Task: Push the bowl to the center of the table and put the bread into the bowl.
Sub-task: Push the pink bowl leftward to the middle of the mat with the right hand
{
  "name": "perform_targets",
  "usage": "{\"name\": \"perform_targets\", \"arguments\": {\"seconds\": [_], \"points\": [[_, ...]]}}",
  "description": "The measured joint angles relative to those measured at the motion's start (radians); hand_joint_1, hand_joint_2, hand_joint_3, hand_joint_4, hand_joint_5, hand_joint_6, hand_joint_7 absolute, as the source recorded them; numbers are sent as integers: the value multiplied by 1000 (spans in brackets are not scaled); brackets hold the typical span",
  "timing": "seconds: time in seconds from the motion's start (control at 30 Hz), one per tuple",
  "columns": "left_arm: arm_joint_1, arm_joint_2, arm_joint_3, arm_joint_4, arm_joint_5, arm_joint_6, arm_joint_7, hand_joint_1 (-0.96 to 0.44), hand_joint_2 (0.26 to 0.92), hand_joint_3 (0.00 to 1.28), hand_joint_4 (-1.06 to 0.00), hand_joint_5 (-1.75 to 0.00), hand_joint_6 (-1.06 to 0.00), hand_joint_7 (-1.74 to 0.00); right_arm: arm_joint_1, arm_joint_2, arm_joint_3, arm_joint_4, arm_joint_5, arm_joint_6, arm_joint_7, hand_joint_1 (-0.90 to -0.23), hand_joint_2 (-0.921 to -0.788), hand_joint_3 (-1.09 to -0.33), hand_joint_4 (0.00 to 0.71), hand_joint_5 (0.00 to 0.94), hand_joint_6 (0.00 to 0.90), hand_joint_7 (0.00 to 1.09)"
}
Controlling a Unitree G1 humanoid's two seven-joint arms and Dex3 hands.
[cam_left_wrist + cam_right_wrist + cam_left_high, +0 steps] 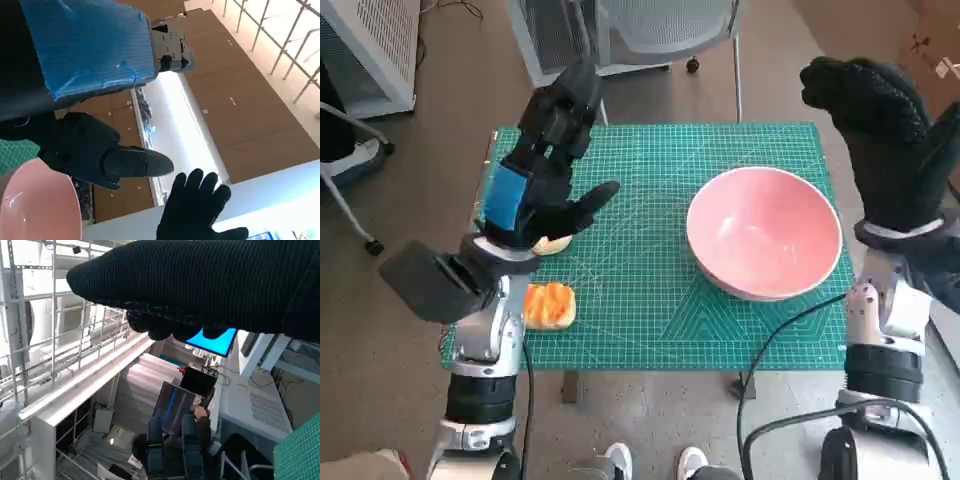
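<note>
The pink bowl (764, 232) sits at centre-right of the head view, on the right part of the desk (650, 310). The right hand (880, 140), raised at the upper right, spreads its fingers and holds nothing; a good push would probably set it flat against the bowl's outer wall and slide it slowly leftward. The left hand (545, 165), fingers apart and empty, hovers above the bread (549, 305) at lower left. A green cutting mat (640, 200) covers the desk; an office chair (665, 25) stands beyond.
</note>
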Motion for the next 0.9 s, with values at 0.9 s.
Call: {"name": "perform_targets", "arguments": {"seconds": [0.9], "points": [[0, 0, -1, 0, -1, -2, -4, -375, 811, 319, -49, -5, 1, -427, 4, 0, 1, -5, -5, 0, -6, -622, -921, -758, 306, 0, 413, 0]]}}
